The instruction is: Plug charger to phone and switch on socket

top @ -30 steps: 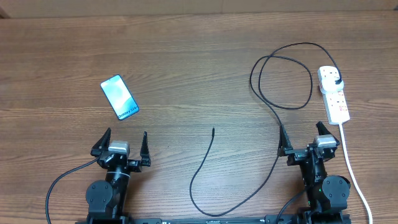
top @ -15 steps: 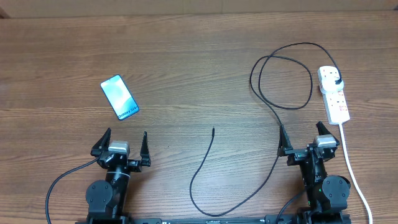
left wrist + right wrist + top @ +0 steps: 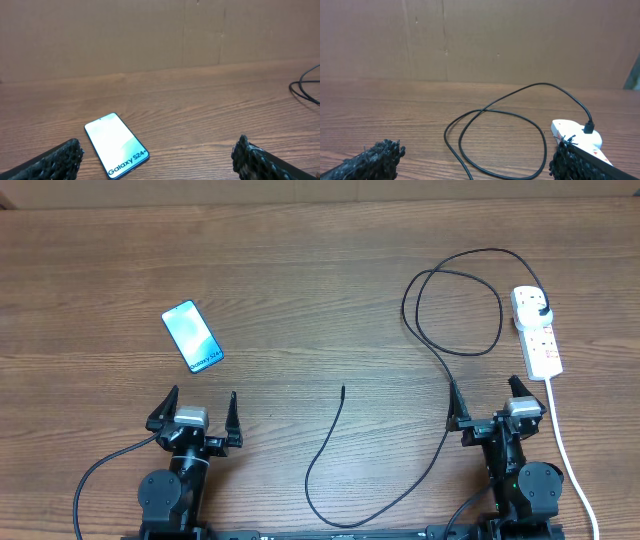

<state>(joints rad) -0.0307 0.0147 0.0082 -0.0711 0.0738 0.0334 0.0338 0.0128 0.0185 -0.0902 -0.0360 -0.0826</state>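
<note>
The phone (image 3: 192, 336) lies flat at the left, its screen lit light blue; in the left wrist view the phone (image 3: 116, 144) sits just ahead of the fingers. The charger (image 3: 452, 385) is a thin black cable, looped at the right, with its plug in the far end of the white socket (image 3: 536, 332). Its free tip (image 3: 343, 388) rests mid-table. My left gripper (image 3: 196, 409) stands open below the phone, holding nothing. My right gripper (image 3: 484, 402) stands open beside the socket's near end, with the charger loop (image 3: 495, 137) ahead of it and the socket (image 3: 575, 136) at its right finger.
The socket's white cord (image 3: 571, 460) runs down the right side past the right arm. A brown cardboard wall (image 3: 150, 35) backs the table. Bare wood stretches between the phone and the cable tip.
</note>
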